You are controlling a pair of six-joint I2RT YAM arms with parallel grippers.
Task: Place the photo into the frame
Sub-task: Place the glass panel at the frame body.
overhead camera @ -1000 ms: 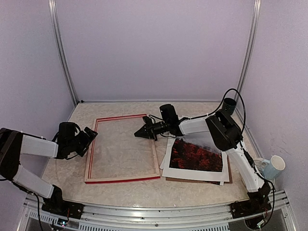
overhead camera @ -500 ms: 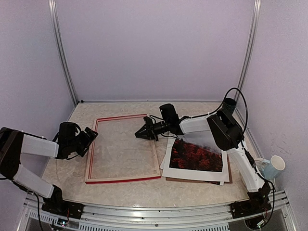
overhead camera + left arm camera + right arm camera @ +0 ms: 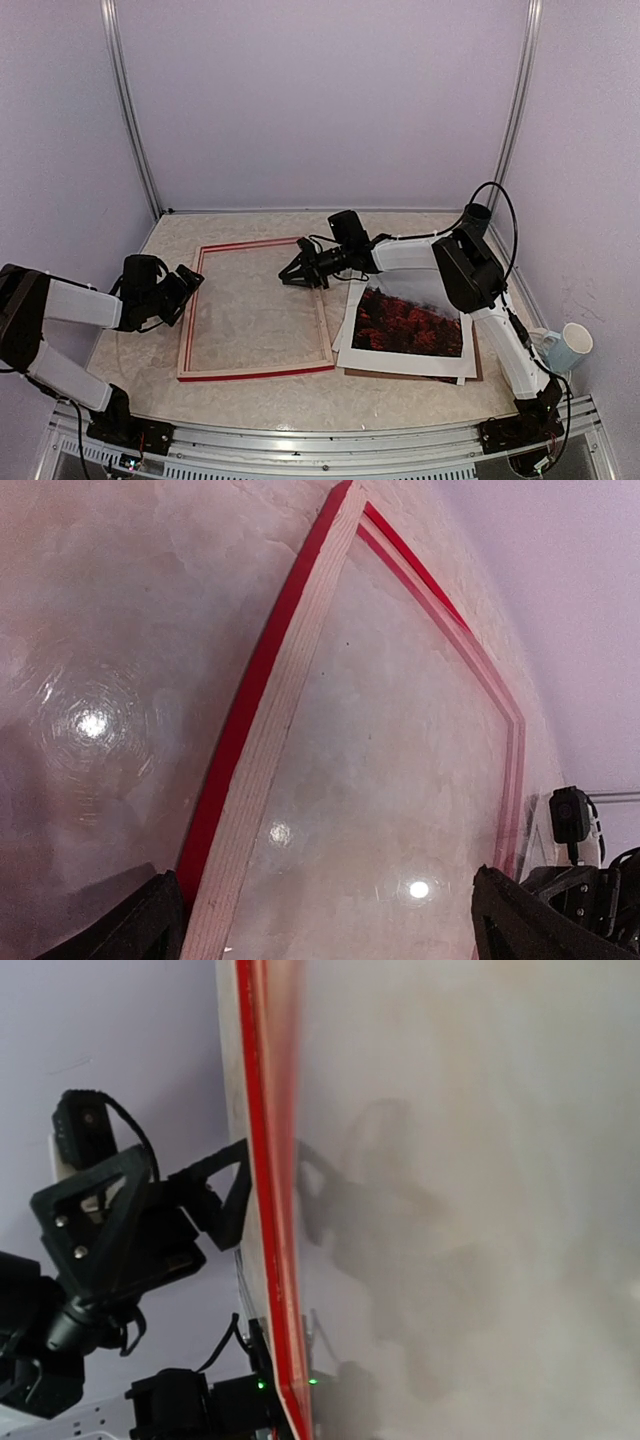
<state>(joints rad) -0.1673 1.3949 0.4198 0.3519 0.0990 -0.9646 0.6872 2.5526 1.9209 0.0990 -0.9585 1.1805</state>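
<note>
The red frame lies flat on the table at centre left, its red back rail facing up. The photo, red trees with a white border, lies to its right on a stack of sheets. My left gripper hovers open at the frame's left rail, with one finger outside the rail and the other over the pane. My right gripper is at the frame's right rail near the far corner. Its jaws look slightly parted and nothing shows held between them. Its own fingers do not show in the right wrist view, but the frame's red edge and my left gripper do.
White sheets and a brown panel lie under the photo. A pale blue mug sits off the table's right edge. Booth walls close in on three sides, and a metal rail runs along the near edge.
The right gripper's jaws have parted from a closed point. The left arm, the frame and the photo have not moved.
</note>
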